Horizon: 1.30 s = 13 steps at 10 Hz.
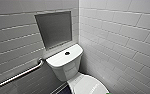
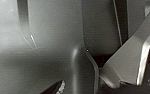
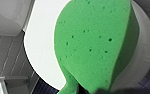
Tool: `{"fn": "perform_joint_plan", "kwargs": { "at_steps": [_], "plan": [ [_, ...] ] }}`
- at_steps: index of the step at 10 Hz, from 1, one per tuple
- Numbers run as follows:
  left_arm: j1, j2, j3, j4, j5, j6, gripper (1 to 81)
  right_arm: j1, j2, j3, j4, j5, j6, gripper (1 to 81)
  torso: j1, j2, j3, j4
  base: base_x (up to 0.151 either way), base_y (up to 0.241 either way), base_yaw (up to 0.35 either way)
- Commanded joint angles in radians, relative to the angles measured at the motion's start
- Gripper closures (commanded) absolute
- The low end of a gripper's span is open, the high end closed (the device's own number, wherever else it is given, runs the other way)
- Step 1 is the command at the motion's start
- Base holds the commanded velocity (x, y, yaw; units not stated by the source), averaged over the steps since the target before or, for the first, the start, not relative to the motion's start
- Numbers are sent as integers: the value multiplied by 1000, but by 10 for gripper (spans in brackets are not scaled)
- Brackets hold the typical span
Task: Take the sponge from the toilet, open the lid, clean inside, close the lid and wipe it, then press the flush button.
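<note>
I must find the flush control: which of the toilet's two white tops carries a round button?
The rounded rectangular tank top by the wall: the flush button sits at its middle. The oval lid shows none.

You see a bright green sponge (image 3: 96, 45), flecked with small dark pores and shaded darker along its edge, against the plain white lid (image 3: 41, 50). The toilet tank (image 1: 66, 61) is glossy white, its flush button (image 1: 67, 53) dark-centred. White wall tiles (image 1: 121, 37) run in a brick pattern with grey joints around a flat grey panel (image 1: 54, 28). The grab bar (image 1: 18, 75) is silvery metal, the floor (image 3: 44, 88) dark blue.
</note>
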Motion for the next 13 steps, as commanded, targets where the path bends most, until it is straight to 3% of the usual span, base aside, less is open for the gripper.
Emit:
{"fn": "perform_joint_plan", "kwargs": {
  "at_steps": [1, 3, 6, 8, 13],
  "plan": [
    [-70, -131, 198, -4, 75, 5, 10, -137, -110, 71, 1, 52, 1, 811, 0, 0, 0, 0, 0, 0, 0],
    [-129, -222, 322, -6, 84, 5, 10, -266, -87, 10, -6, 68, -6, 811, 0, 0, 0, 0, 0, 0, 0],
    [-235, -327, 459, -13, 112, -1, 10, -430, -44, -53, -18, 162, -9, 811, 0, 0, 0, 0, 0, 0, 0],
    [-317, -400, 520, -97, 106, -72, 10, -525, -1, -117, -33, 242, -8, 811, 0, 0, 0, 0, 0, 0, 0],
    [-492, -443, 586, -268, 98, -201, 10, -628, 109, -211, -75, 249, -9, 811, 0, 0, 0, 0, 0, 0, 0]
  ]
}}
